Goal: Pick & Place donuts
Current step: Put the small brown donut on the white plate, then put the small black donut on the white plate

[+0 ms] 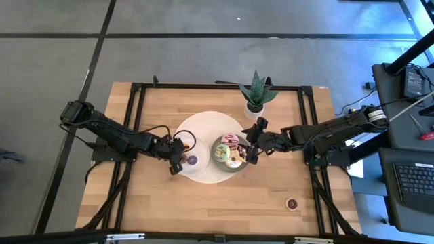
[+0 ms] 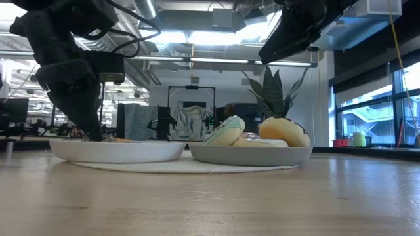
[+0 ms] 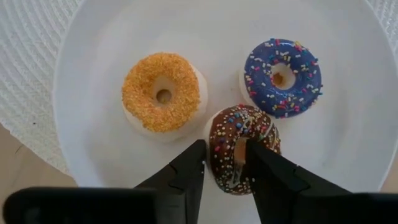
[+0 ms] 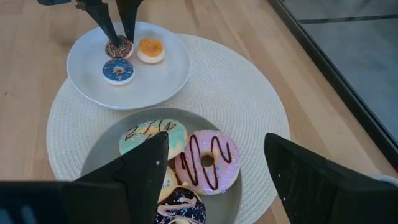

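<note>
Left claw [image 3: 225,163] tipped down over the round white plate [image 3: 93,149], fingers part-open astride the chocolate sprinkled toy donut [image 3: 242,146] lying on it, right claw [image 4: 214,180] part-open, empty, hovering over the neighbouring grey plate [image 4: 102,155] of donuts.

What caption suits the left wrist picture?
Left gripper straddles a chocolate sprinkled donut on the white plate.

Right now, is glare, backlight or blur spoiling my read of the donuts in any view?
Low view: bright ceiling lights and windows leave both arms as silhouettes, but the donuts on the grey plate stay readable. Left wrist view: the left gripper straddles one side of the chocolate sprinkled donut, sharp, no glare. Right wrist view: even light, near fingers soft.
</note>
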You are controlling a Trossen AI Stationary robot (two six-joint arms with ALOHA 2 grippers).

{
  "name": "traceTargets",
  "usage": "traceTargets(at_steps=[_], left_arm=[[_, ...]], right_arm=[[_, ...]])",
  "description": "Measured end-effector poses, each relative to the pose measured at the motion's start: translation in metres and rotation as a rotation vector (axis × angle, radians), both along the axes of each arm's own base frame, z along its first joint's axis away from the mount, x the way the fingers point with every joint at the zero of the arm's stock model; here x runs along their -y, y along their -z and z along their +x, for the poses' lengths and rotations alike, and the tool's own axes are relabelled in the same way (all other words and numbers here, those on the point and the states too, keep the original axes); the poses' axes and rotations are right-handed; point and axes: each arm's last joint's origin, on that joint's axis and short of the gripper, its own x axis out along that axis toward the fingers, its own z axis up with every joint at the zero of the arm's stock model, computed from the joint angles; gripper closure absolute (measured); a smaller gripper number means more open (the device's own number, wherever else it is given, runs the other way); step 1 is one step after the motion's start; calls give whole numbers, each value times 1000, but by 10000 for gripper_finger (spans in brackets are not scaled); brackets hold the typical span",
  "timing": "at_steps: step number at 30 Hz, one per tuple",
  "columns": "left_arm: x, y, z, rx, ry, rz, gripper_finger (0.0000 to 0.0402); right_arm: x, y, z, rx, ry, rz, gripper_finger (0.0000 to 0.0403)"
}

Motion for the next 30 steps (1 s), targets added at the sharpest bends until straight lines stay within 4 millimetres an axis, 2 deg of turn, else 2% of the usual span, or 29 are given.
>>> traceTargets(at_steps=[5,15,22,27,30], left_arm=[[0,0,0,-3,5,-6,276],[1,-4,3,-1,17,-29,274],[1,-9,5,-10,40,0,274],[0,-21,9,-27,77,104,274],[0,-30,15,4,129,185,274]], right_arm=[[0,0,0,0,0,0,137],[0,0,0,-1,0,0,137],[-1,-10,3,24,-8,-5,137],[-1,-16,2,-8,-28,-1,137],[-3,-21,-2,-82,-41,102,137]])
